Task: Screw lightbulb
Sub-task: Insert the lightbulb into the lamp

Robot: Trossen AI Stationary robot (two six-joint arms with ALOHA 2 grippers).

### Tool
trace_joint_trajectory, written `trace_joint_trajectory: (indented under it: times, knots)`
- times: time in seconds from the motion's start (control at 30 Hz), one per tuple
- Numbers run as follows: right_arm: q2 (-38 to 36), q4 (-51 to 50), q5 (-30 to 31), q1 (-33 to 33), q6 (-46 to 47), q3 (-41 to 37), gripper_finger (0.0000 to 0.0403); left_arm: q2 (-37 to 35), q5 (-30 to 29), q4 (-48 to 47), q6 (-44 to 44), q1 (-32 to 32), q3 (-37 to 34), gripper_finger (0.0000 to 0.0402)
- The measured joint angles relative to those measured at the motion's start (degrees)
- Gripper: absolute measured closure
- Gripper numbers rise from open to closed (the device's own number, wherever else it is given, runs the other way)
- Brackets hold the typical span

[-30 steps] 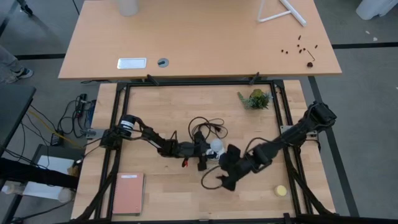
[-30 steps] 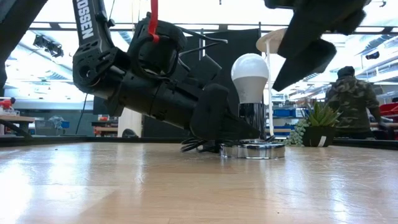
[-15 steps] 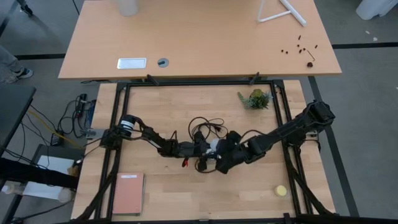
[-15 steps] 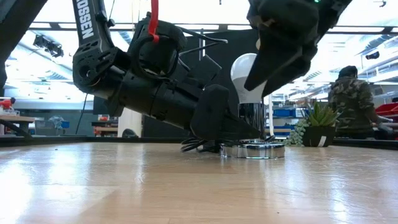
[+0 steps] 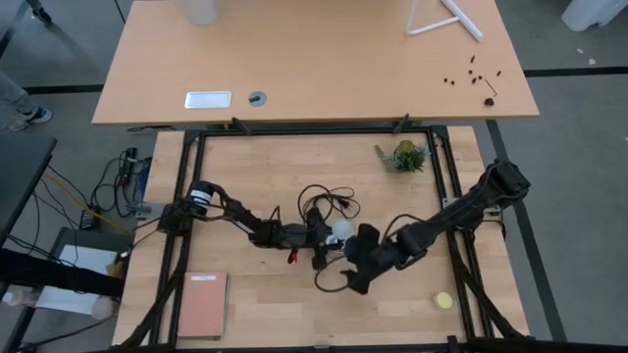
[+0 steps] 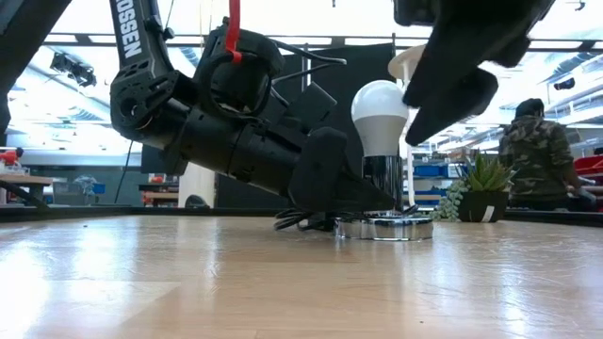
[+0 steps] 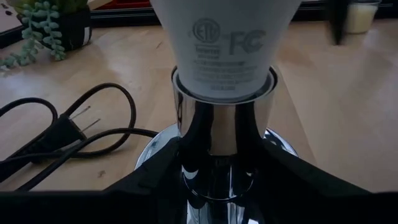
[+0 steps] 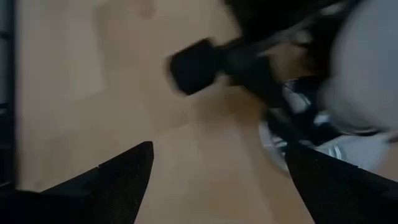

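The white lightbulb (image 6: 380, 113) stands upright, its narrow end in the chrome stem of the socket (image 6: 383, 184). The socket's round base (image 6: 384, 228) rests flat on the table. My left gripper (image 5: 321, 241) reaches in low from the table's left and is shut on the stem below the lightbulb (image 7: 221, 37). My right gripper (image 6: 443, 94) hangs open beside the lightbulb's top on the near right, touching nothing. Its wrist view shows the lightbulb (image 8: 367, 81) off to one side of the open fingers (image 8: 106, 180). My left gripper pinches the socket's chrome stem (image 7: 217, 143) between its two fingers (image 7: 155, 171), just under the lightbulb's neck. It comes nearly level from the table's left. The socket stands upright with its base on the table.
The socket's black cord (image 5: 324, 196) and plug (image 7: 62, 134) lie coiled on the table behind the socket. A small potted plant (image 5: 402, 155) stands far right, a yellow candle (image 5: 444, 300) near right, a pink notebook (image 5: 201, 305) near left. A person (image 6: 532, 155) stands in the room beyond.
My right gripper swung in over the lightbulb, then drew back toward the table's near right, to about where it began. Its fingers stayed open. The lightbulb, the socket and my left gripper have kept still.
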Motion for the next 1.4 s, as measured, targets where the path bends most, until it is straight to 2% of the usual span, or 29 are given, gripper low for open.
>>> trace_joint_trajectory:
  times: [0.17, 0.27, 0.47, 0.7, 0.87, 1.0, 1.3, 1.4]
  knots:
    - [0.0, -6.9, -0.1, -2.1, 2.1, 0.1, 0.0030, 0.0, 0.0, 0.0, 0.0, 0.0, 0.0, 0.0206]
    - [0.0, -15.8, 0.8, -3.2, 2.8, 2.6, 0.0030, 0.0, 0.0, 0.0, 0.0, 0.0, 0.0, 0.0206]
    - [0.0, -26.7, 2.5, -4.8, -4.7, 11.1, 0.0030, 0.0, 0.1, 0.0, 0.1, 0.0, 0.0, 0.0206]
    - [0.0, -28.6, 0.9, -6.5, -21.0, 13.6, 0.0025, 0.0, 1.7, 0.1, 0.1, 0.0, -0.1, 0.0206]
    - [0.0, -29.0, -6.5, -10.0, -24.8, 13.6, 0.0006, 0.0, 2.4, 0.4, 0.4, 0.0, -0.1, 0.0206]
    - [0.0, -29.4, -12.0, -13.3, -28.2, 13.6, 0.0006, 0.0, 2.5, 0.6, 1.0, 0.0, -0.1, 0.0206]
    - [0.2, -28.2, -10.9, -15.3, -35.0, 16.1, 0.0004, 0.0, 2.7, 0.9, 1.1, 0.0, 0.0, 0.0206]
    - [3.3, -31.6, -11.3, -15.8, -35.3, 19.7, 0.0003, 0.0, 2.9, 1.0, 1.1, 0.0, 0.0, 0.0206]
